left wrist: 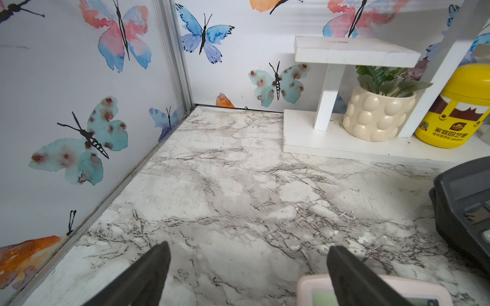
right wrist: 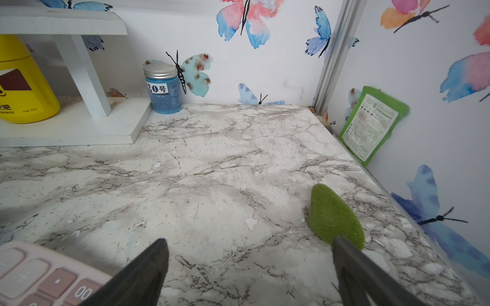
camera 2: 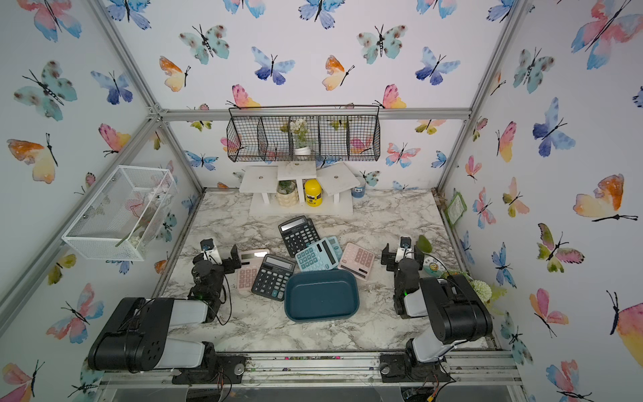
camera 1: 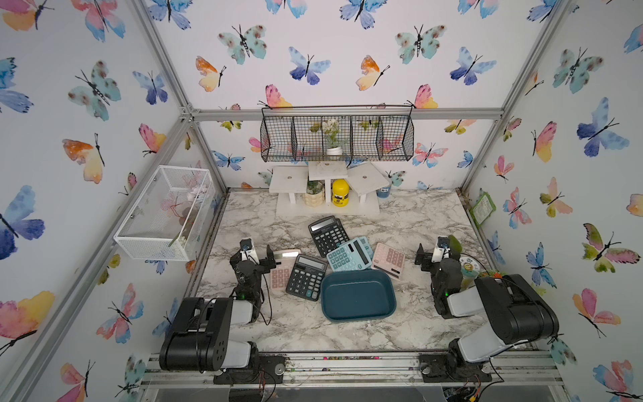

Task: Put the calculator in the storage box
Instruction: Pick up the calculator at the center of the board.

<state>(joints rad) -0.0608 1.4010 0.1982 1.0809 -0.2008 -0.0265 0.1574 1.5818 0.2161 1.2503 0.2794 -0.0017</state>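
The storage box (camera 1: 358, 297) (camera 2: 322, 297), a shallow dark teal tub, lies empty on the marble table's middle front. Several calculators lie around its far side: a black calculator (camera 1: 307, 276), a second black calculator (camera 1: 327, 235), a light blue calculator (camera 1: 349, 257), a pink calculator (camera 1: 389, 260) and another pink calculator (camera 1: 281, 271) (left wrist: 313, 291) under my left gripper's finger. My left gripper (camera 1: 257, 252) (left wrist: 249, 249) stands open over bare table, left of the calculators. My right gripper (camera 1: 433, 252) (right wrist: 249, 242) is open too, right of the pink calculator (right wrist: 39, 273), holding nothing.
A white stand (camera 1: 327, 209) at the back carries a cream plant pot (left wrist: 376, 116) and a yellow tub (camera 1: 340, 192); a blue jar (right wrist: 163, 87) stands beside it. A green mossy stone lies by my right gripper. A white mesh basket (camera 1: 163, 215) and a black wire basket (camera 1: 337, 139) hang on the walls.
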